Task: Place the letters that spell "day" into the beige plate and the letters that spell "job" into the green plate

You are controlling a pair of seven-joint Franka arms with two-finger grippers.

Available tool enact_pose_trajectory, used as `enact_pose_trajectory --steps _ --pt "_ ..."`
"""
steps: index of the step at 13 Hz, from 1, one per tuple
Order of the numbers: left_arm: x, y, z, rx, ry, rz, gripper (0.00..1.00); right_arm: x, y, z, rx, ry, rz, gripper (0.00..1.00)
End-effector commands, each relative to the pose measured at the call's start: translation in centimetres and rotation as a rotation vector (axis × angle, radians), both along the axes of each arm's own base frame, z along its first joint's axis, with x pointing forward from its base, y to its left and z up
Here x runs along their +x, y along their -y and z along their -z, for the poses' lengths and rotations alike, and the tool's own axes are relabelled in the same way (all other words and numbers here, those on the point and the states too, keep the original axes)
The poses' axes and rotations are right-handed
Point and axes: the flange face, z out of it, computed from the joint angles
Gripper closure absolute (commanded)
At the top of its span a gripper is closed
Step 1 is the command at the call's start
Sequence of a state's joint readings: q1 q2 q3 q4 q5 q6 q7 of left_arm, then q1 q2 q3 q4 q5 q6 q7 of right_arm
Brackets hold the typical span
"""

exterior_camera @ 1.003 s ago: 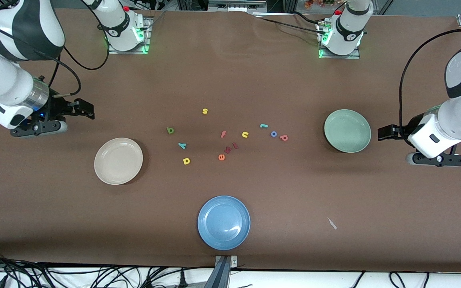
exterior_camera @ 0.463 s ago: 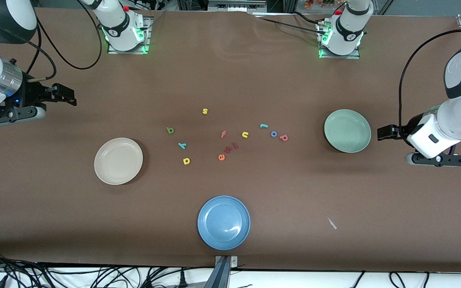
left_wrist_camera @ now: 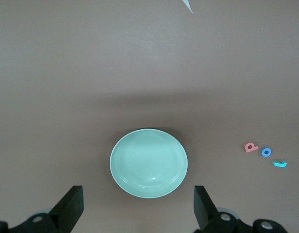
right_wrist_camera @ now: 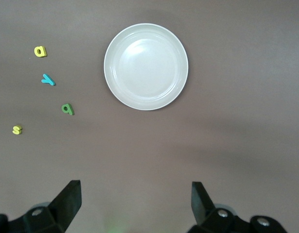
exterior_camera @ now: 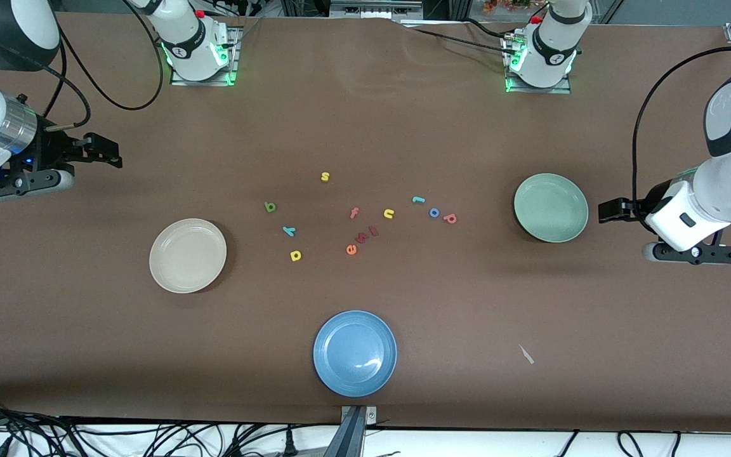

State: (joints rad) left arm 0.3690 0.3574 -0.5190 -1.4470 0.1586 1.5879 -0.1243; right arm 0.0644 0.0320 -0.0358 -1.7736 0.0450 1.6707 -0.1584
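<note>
Since a second ago the right arm has swung out toward its own end of the table and now barely shifts, while the left arm and every object lie as they did. Nothing of the task is done: the beige plate (exterior_camera: 188,256) toward the right arm's end and the green plate (exterior_camera: 551,207) toward the left arm's end both sit empty, as does the blue plate (exterior_camera: 355,353) nearest the front camera. The right gripper (exterior_camera: 106,153) hangs over bare table, jaws wide apart and holding nothing; the left gripper (exterior_camera: 612,210) hovers just beside the green plate, likewise spread wide and empty. All the letters remain on the table between the plates, among them the olive d (exterior_camera: 270,206), teal y (exterior_camera: 289,230) and yellow a (exterior_camera: 296,255) nearer the beige plate; the light-teal j (exterior_camera: 418,200), blue o (exterior_camera: 434,212) and pinkish b (exterior_camera: 450,218) nearer the green plate.
</note>
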Motion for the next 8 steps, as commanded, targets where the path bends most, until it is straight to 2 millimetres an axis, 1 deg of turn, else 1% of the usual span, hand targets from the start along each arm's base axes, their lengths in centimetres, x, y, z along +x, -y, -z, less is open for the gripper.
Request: enact_pose_trajectory --steps 1,8 --pt "-0.63 -0.11 -0.50 -0.017 0.001 0.021 0.00 -0.10 0.33 -0.33 -0.009 -0.005 -0.012 0.00" --pt "-0.64 -0.09 -0.06 -0.017 -0.006 0.022 0.00 -0.11 0.33 -0.10 -0.009 -0.010 -0.012 0.00"
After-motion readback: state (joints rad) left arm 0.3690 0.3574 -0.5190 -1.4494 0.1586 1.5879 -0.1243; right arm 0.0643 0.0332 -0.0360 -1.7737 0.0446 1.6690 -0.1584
